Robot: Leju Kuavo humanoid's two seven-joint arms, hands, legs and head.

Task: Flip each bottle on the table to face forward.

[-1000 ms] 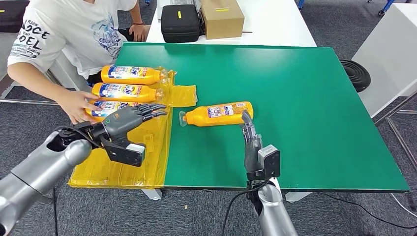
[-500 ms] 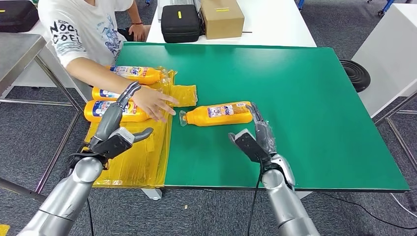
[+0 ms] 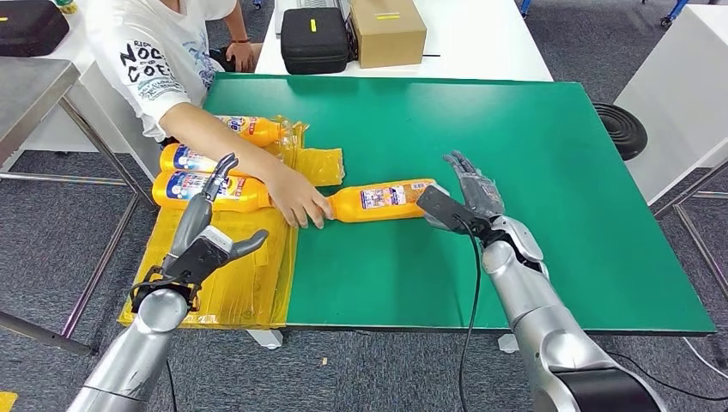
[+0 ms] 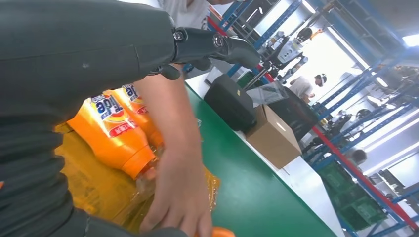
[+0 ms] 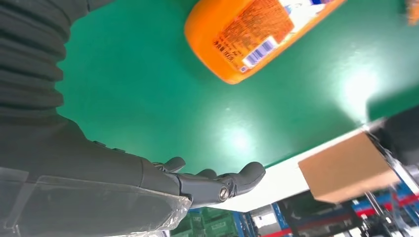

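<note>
One orange bottle (image 3: 384, 199) is lying on its side at the centre of the green table (image 3: 549, 172), its back label with the barcode showing, so by my reading it is not yet flipped. A person's hand (image 3: 302, 204) is touching its neck end at nine o'clock. Three more bottles (image 3: 206, 190) are lying on the yellow sheet (image 3: 232, 283) at the table's nine o'clock edge, blue labels up. The right robot hand (image 3: 468, 193), fingers spread and holding nothing, is sitting just beside the bottle's base at three o'clock. The left robot hand (image 3: 204, 232) is hovering released over the sheet.
</note>
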